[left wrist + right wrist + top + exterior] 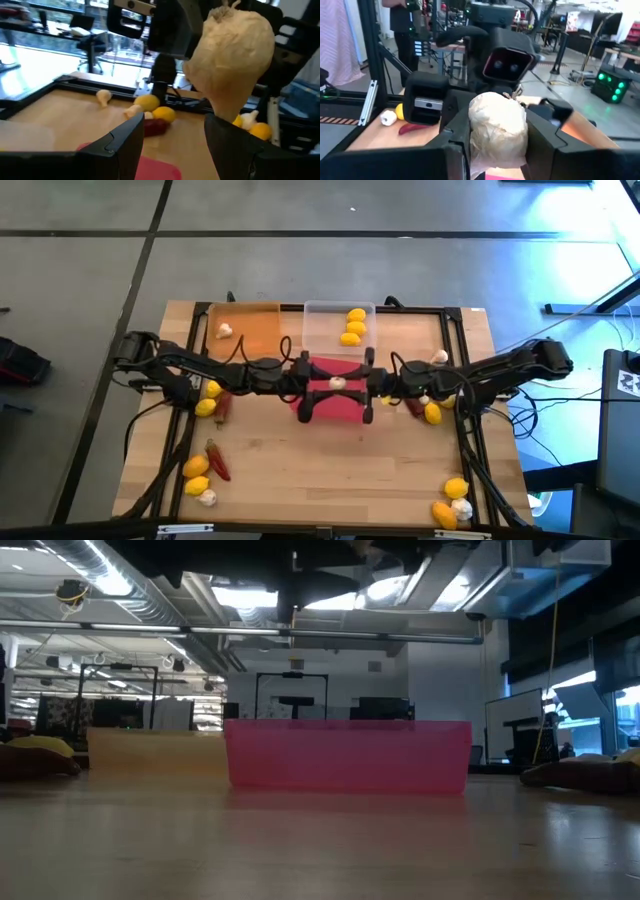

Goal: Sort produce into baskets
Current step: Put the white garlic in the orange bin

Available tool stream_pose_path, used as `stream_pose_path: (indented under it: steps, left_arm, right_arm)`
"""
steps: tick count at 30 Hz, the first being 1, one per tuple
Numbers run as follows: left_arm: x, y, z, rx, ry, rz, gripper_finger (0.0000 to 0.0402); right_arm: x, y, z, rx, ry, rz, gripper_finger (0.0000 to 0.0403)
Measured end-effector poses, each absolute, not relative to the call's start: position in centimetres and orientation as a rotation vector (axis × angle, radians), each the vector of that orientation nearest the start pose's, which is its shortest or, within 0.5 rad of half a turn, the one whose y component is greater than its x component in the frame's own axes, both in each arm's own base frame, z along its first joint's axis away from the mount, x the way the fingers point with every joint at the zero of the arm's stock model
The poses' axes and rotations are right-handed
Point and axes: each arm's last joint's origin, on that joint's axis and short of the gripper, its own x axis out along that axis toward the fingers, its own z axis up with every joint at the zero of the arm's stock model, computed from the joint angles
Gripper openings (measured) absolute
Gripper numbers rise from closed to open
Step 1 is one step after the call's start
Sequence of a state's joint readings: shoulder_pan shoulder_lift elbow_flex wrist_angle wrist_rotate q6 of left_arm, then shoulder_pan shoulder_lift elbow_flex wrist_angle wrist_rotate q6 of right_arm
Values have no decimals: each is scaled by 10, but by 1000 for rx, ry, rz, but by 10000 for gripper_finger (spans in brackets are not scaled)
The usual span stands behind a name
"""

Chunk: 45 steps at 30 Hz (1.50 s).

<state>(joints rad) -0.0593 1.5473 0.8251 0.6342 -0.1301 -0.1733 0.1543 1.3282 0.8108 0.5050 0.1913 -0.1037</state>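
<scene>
A white garlic bulb [338, 383] hangs over the pink-red tray [345, 412] at the table's middle, where my two grippers meet head-on. My right gripper [500, 150] is shut on the bulb [497, 127]. My left gripper [172, 145] is open, and the bulb [230, 55] stands by one of its fingers. The orange tray [255, 320] holds one garlic bulb [225, 331]. The clear tray [325, 330] holds lemons [354, 326]. In the low view the pink-red tray [348, 755] rests on the table. My right gripper pinches the garlic bulb by its round body [475, 135] between its two fingers, coming level from the table's right. The bulb is lifted clear above the pink-red tray. My left gripper: the bulb's underside [222, 107] stands right at one finger [235, 145]; whether they touch I cannot tell.
Loose produce lies at the left: lemons [207, 406], a chili [225, 406], and a chili [216, 460], lemons and garlic near the front left. At the right lie garlic [438, 357], a lemon [432, 413], a chili [413, 406], and more pieces [456, 488] at the front right corner.
</scene>
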Motion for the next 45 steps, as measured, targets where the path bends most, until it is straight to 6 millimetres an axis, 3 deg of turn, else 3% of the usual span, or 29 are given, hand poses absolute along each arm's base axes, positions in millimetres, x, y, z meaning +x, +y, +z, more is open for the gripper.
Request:
stream_pose_path:
  steps: [17, 31, 40, 45]
  left_arm:
    - [333, -21, 239, -163, 150, -90, 203]
    - [334, -20, 249, -201, 45, -65, 200]
    - [334, -20, 249, -186, 38, -66, 120]
    - [334, -20, 250, -175, 30, -67, 67]
  right_arm:
    - [285, 39, 293, -162, 51, 8, 115]
    - [295, 40, 285, -143, 31, 6, 115]
    - [295, 41, 291, -133, -25, 25, 118]
    - [295, 41, 291, -127, -27, 25, 142]
